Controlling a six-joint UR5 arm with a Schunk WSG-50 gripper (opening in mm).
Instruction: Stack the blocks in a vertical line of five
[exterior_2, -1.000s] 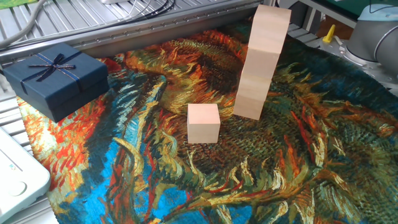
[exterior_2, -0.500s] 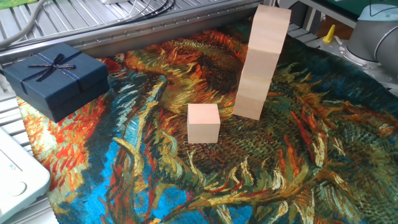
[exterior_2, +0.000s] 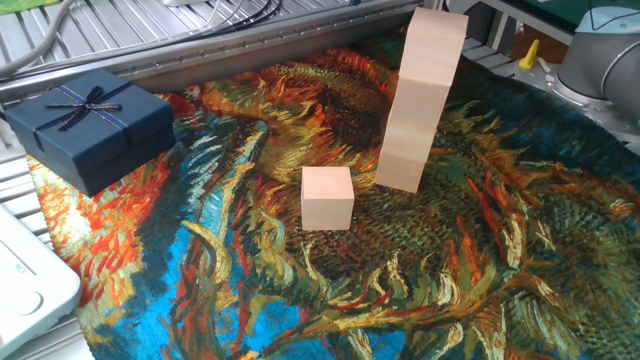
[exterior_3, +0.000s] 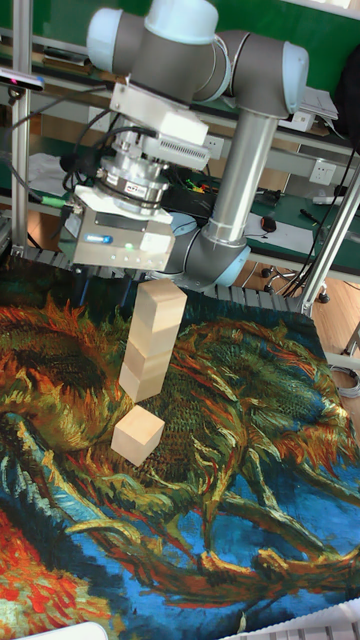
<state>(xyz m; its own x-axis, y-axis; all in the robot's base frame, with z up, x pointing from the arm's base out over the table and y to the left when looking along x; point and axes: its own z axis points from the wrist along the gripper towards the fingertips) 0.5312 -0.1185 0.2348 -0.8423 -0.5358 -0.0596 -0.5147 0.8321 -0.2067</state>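
Stack status: a leaning column of pale beige wooden cubes (exterior_3: 148, 342) stands on the worktop, which is covered by a painted-pattern cloth in orange, blue and green (exterior_2: 480, 280). In the tall fixed view the seams suggest four cubes in the column; the lower seams are faint in the fixed view, so I hold that count as probable, not certain. The column tilts, with its top nearer the end effector than its base.

One loose pale beige wooden cube (exterior_2: 328, 198) sits on the cloth just beside the foot of the column, apart from it, below and to the near side of the end effector.

End effector (exterior_3: 135, 280): the grey housing with a lit blue indicator hangs above and left of the top of the column. The fingers show below the housing, parted, left of the top cube; cannot tell whether they touch the top cube.

Judgement: about four of five placed; the loose cube is what remains. It needs to be picked from beside the base and set on top. The lean is a concern, since a fifth cube set off-centre could topple the column.

Dark navy gift box with a ribbon bow (exterior_2: 90, 122) lies well away from the end effector, and is no part of the job.
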